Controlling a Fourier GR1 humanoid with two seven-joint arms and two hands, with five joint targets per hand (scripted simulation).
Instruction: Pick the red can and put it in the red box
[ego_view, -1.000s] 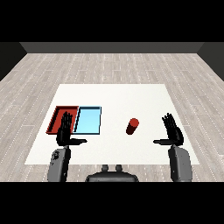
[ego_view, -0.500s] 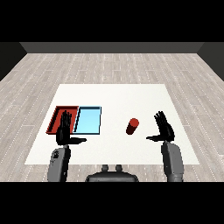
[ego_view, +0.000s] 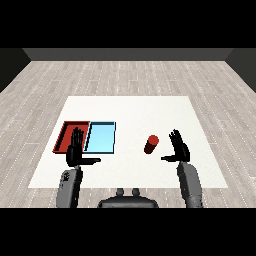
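- Hovering beside the red can (ego_view: 151, 144), the right hand (ego_view: 179, 148) has its fingers spread straight, thumb out; nothing lies between them.
- One can stands on the white table (ego_view: 135, 112).
- The left hand (ego_view: 75, 151), fingers also straight, overlaps the red tray (ego_view: 66, 135).
- Two trays: the light blue tray (ego_view: 101, 137) touches the red one.

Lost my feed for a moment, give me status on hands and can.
Both hands open: right hand just right of the red can, not touching. Left hand over the red tray. Nothing between can and tray except the light blue tray.
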